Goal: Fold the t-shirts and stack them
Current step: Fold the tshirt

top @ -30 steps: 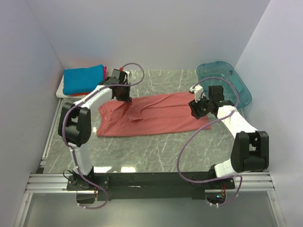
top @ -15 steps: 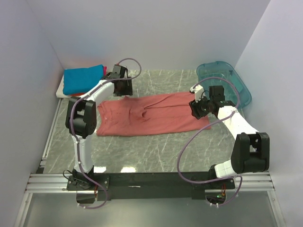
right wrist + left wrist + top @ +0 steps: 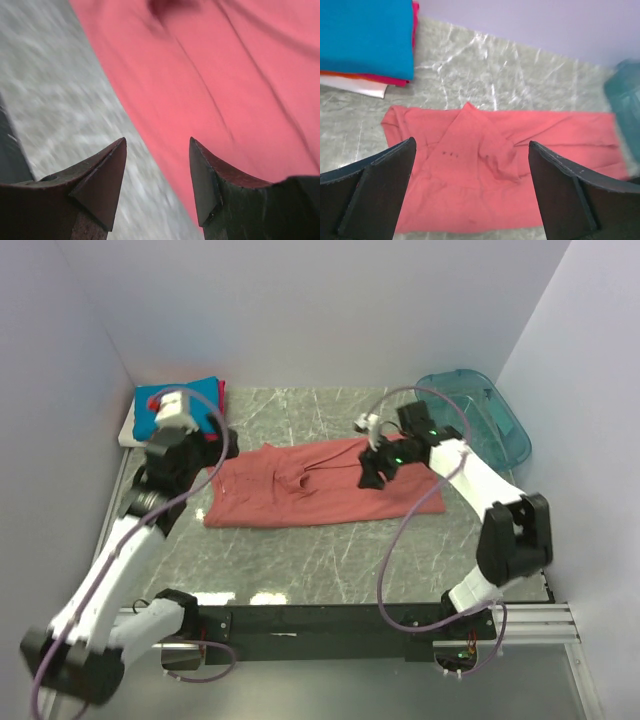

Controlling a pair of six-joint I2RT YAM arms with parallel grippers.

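Observation:
A large salmon-pink t-shirt (image 3: pixel 320 488) lies flat on the marble table, partly folded, with a flap folded in near the collar (image 3: pixel 470 145). My left gripper (image 3: pixel 472 145) hangs open high above the shirt's left part and holds nothing; in the top view it (image 3: pixel 212 445) is near the shirt's left end. My right gripper (image 3: pixel 370 472) is above the shirt's right-middle part, and its jaws (image 3: pixel 157 141) stand open and empty, facing the cloth's near border and bare table. Folded blue (image 3: pixel 365 35), red (image 3: pixel 395 79) and white (image 3: pixel 360 86) t-shirts are stacked at the back left.
A translucent teal bin (image 3: pixel 480 415) stands at the back right, its edge also in the left wrist view (image 3: pixel 625 110). White walls close in the table on three sides. The raised left arm hides part of the folded stack (image 3: pixel 200 392) in the top view.
My left gripper opened, let go of the pink shirt near the collar, and lifted back toward the left. My right gripper moved left over the shirt's right-middle part.

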